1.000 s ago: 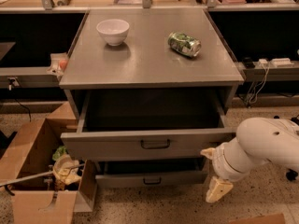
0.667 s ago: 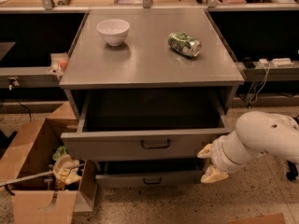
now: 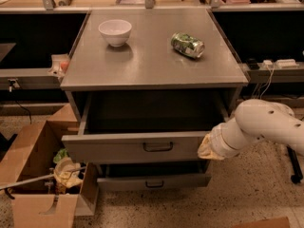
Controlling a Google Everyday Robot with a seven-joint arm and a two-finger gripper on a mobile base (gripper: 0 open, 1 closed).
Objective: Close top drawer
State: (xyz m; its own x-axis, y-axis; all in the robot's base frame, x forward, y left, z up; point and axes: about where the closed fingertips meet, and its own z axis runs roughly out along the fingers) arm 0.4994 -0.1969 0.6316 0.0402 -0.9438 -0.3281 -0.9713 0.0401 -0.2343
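The top drawer (image 3: 118, 148) of the grey cabinet is pulled far out and looks empty inside. Its tall front panel has a small dark bar handle (image 3: 157, 147) at the centre. My gripper (image 3: 206, 149) is at the right end of that front panel, against or very close to it, on the end of my white arm (image 3: 266, 125), which comes in from the right. Below, a narrower drawer (image 3: 152, 181) with a similar handle is open a little.
A white bowl (image 3: 115, 31) and a green can (image 3: 187, 44) lying on its side rest on the cabinet top (image 3: 147, 65). An open cardboard box (image 3: 28, 179) with rubbish stands on the floor at left. Cables and a power strip (image 3: 278, 63) sit at right.
My arm has moved left. The gripper went in toward the cabinet, to the right end of the top drawer's front. The drawer has not visibly moved.
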